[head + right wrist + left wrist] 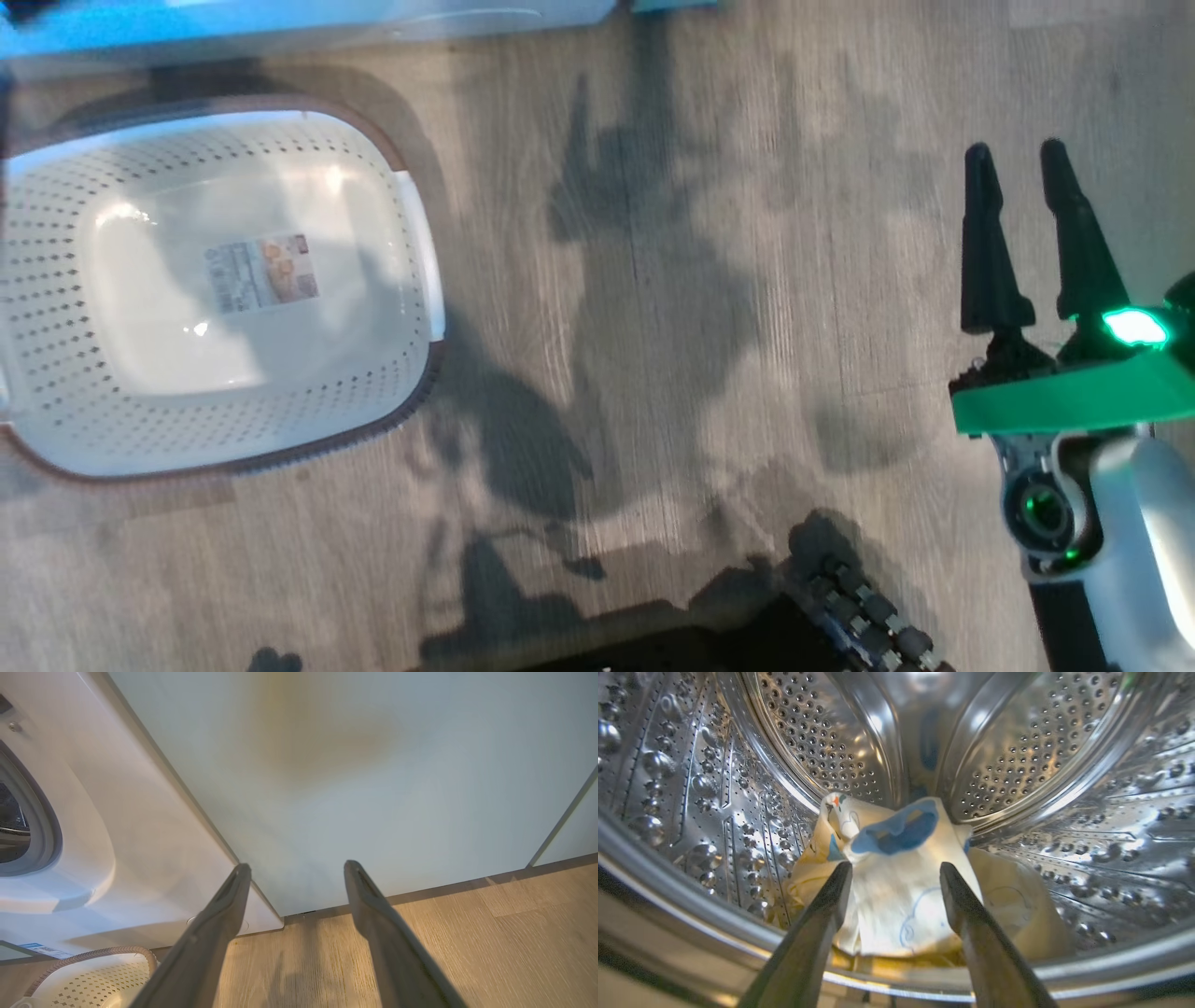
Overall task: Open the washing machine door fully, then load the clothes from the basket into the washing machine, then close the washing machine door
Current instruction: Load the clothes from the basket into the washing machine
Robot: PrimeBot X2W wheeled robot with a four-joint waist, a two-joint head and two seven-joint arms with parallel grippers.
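Both grippers gape, holding nothing: left gripper aims into the washing machine at the clothes heaped by the front rim of the drum; right gripper hangs over floor, well apart from the basket.

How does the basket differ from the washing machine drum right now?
The basket is cream plastic with a brown rim; the drum is shiny steel. The basket's floor is bare but for a label; the drum holds the clothes. Both have perforated walls.
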